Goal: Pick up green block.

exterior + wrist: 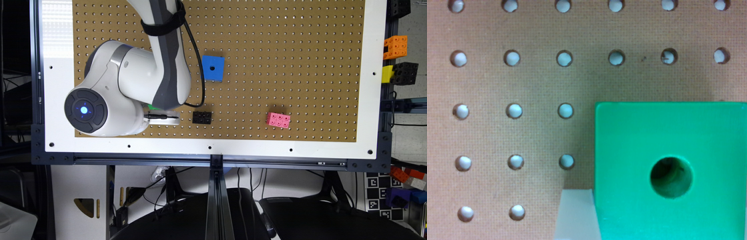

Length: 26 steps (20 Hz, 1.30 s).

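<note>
1. Green block [672,172] sits closest to the wrist camera, big and bright, its flat top facing up with a round hole in the middle; it rests on the brown pegboard [517,85].
2. One pale finger [577,215] of the claw shows in the wrist view, right against the block's side edge, touching or all but touching; I can't settle which.
3. I see no second finger, so I cannot tell how wide the claw stands or whether it is pinching the block.
4. From the exterior view, just a sliver of the green block [153,107] peeks out under the arm's [133,80] white elbow, toward that view's left, near the board's front edge.
5. White claw [162,118] lies low just beside that green sliver, a black cable plugged in along it.
6. Small black studded brick [201,117] sits just to the exterior view's right of the claw, apart from it.
7. Blue block [213,68] with its own hole lies farther back on the board, next to the arm's cable.
8. Pink studded brick [278,120] rests well off to the exterior view's right, slightly skewed.
9. White border [233,150] frames the pegboard.
</note>
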Available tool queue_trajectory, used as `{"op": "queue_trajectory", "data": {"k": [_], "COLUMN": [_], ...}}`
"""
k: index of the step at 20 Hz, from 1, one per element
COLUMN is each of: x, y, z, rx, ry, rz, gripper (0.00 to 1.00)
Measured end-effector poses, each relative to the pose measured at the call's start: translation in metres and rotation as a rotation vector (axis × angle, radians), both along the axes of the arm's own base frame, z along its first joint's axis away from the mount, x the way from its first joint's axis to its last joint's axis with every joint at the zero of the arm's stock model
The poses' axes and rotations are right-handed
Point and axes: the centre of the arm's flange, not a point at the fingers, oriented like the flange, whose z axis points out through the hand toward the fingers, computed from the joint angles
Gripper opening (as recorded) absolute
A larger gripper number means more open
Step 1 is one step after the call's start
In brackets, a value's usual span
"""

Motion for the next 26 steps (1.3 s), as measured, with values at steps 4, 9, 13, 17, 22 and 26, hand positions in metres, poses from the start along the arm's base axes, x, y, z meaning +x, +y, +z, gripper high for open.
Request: {"op": "queue_trajectory", "data": {"k": [4, 9, 13, 17, 22, 26], "x": [0.000, 0.000, 0.001, 0.001, 0.001, 0.000], "y": [0.000, 0.000, -0.001, -0.001, -0.001, -0.001], "z": [0.000, 0.003, 0.023, 0.048, 0.066, 0.092], "rx": [0.000, 0.000, 0.000, -0.001, -0.003, -0.006], "ry": [0.000, 0.001, 0.012, 0.016, 0.019, 0.018], "rz": [0.000, 0.000, 0.001, 0.003, 0.004, 0.005], "gripper": [0.00, 0.00, 0.00, 0.00, 0.00, 0.00]}}
